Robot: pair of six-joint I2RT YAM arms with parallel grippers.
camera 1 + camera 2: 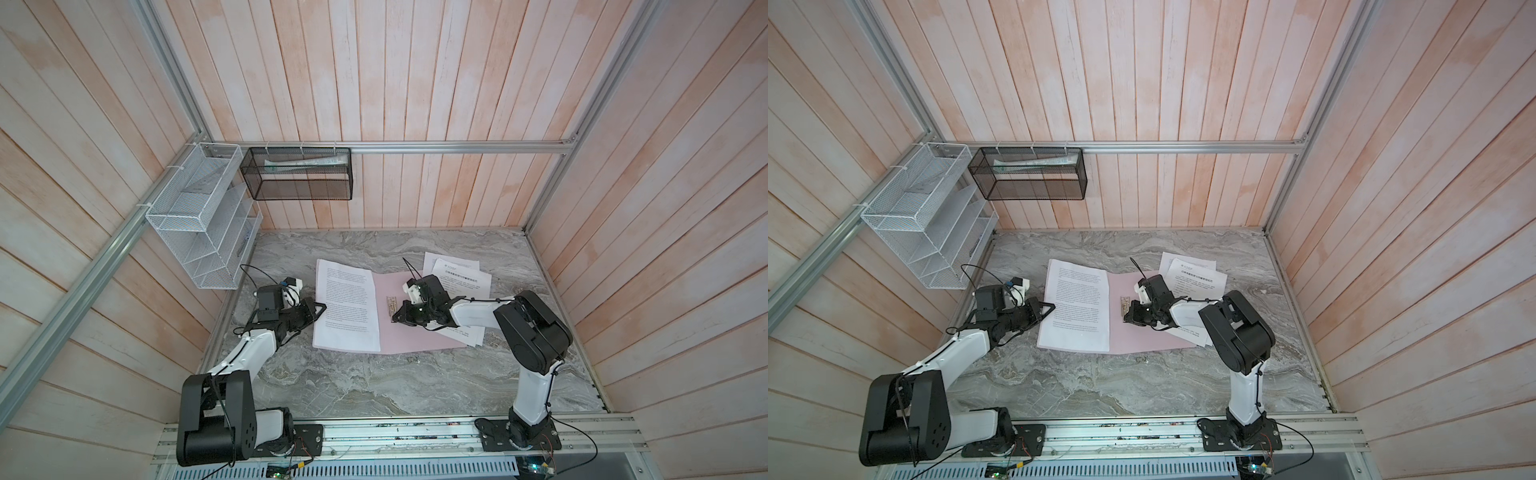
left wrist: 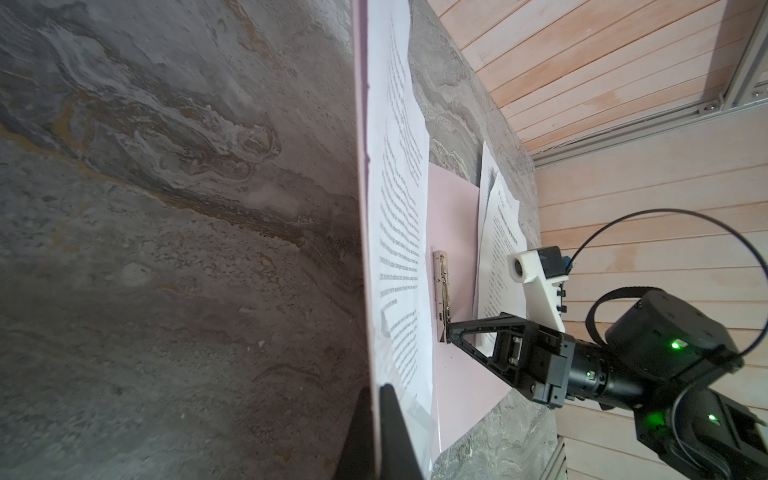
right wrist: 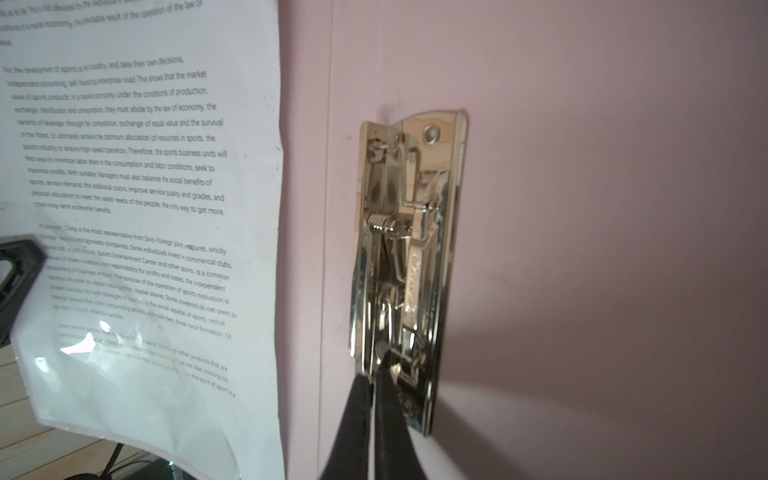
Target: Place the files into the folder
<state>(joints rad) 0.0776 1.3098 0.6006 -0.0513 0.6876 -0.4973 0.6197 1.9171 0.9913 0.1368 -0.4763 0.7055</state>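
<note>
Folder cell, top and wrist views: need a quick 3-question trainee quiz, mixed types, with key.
1. True or false: the printed sheet lies on a closed folder.
2. The right tool's closed tips sit at: A) the metal clip; B) the printed sheet; C) nothing, in mid-air.
3. Which part of the folder does the left tool pinch?
Key: 1 false, the folder lies open. 2 A. 3 The outer edge of the flap under the printed sheet.
</note>
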